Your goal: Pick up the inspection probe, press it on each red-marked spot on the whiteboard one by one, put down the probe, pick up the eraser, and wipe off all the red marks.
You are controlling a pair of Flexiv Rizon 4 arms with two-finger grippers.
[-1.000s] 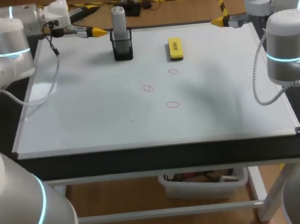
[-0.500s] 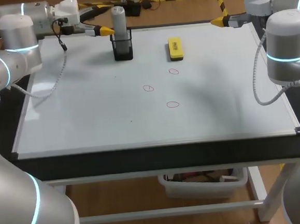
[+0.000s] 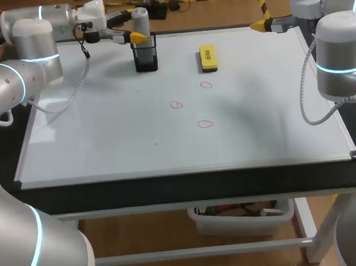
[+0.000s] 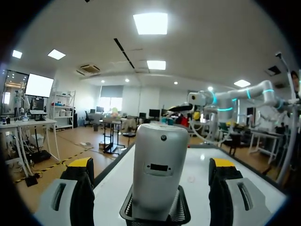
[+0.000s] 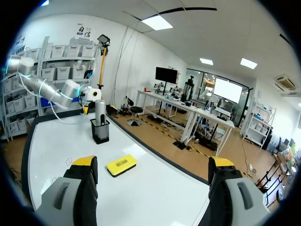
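Probe is standing upright in the black holder at the whiteboard's far edge, and the left gripper is hanging right at it, fingers spread wide with 1 on each side of the probe, not touching. Right gripper is hovering by the far right corner, fingers gaping wide too, holding nothing. Eraser is lying near the holder, and the 3 red marks are sitting toward the middle.
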